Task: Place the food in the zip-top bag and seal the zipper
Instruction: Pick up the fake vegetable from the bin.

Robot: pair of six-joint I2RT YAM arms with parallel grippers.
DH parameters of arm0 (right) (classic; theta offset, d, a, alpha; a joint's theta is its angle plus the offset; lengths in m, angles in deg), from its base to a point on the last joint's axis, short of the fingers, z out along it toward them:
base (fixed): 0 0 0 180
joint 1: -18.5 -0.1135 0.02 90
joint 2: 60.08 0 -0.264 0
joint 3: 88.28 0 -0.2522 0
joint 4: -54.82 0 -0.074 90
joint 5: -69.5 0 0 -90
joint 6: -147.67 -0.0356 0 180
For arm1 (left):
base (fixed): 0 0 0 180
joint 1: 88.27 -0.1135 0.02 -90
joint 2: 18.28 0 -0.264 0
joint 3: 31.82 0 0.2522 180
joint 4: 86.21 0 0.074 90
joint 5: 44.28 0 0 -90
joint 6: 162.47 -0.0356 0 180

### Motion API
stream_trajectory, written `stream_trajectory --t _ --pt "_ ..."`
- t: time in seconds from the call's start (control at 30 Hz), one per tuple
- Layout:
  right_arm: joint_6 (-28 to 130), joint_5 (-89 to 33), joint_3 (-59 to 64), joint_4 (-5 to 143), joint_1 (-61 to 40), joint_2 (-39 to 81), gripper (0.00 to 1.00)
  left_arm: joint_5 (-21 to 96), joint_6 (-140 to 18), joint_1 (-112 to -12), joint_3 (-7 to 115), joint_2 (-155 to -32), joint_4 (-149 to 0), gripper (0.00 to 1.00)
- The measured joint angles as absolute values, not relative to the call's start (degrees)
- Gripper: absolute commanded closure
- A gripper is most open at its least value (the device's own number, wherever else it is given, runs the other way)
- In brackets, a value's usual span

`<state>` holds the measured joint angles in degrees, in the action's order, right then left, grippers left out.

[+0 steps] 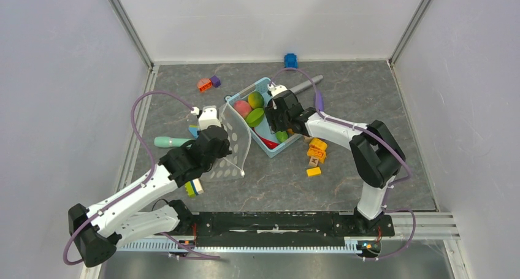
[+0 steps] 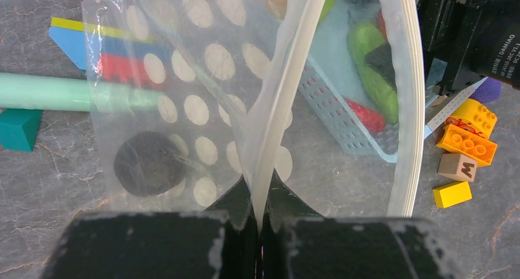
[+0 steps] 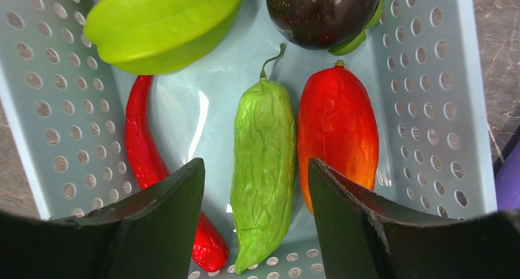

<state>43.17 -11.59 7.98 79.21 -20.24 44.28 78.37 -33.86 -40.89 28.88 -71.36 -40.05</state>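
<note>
**A:** Where is the food (image 1: pixel 254 116)?

**B:** In the light-blue basket (image 1: pixel 287 145) on the counter (image 1: pixel 343 187); the right wrist view shows five whole pieces, one of each: green wrinkled vegetable (image 3: pixel 263 168), red-orange fruit (image 3: pixel 337 138), red chili (image 3: pixel 147 168), green starfruit (image 3: pixel 162 21), dark eggplant (image 3: pixel 322 12); a pinkish sliver sits at the frame's edge.

**A:** Which way do they lie?

**B:** The wrinkled vegetable and the red-orange fruit lie side by side, long axes along the basket's long walls; the vegetable's stem points at the eggplant; the chili curves along one long wall.

**A:** And the right hand (image 3: pixel 254 171)?

**B:** Over the basket, jaws apart, straddling the wrinkled vegetable across its width; it grips nothing.

**A:** The zip-top bag (image 1: pixel 236 150)?

**B:** Standing on edge just beside the basket's left end, mouth parted towards the basket; the zipper (image 2: pixel 409 107) shows as two lips; the left hand (image 2: pixel 257 227) is clamped tight on one, the other bows out.
</note>
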Motion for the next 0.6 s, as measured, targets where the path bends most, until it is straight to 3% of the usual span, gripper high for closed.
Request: stream_trajectory --t 0.4,0.5,0.6 --pt "45.1 -11.1 4.8 80.7 -20.2 50.0 0.43 78.2 -33.9 -40.9 28.7 -71.4 -40.1 0.98" --pt "45.4 -10.7 4.0 81.1 -20.2 51.1 0.49 78.2 -33.9 -40.9 28.5 -71.4 -40.1 0.98" --pt "45.7 -10.2 3.9 81.4 -20.2 51.3 0.65 78.2 -33.9 -40.9 28.4 -71.4 -40.1 0.98"
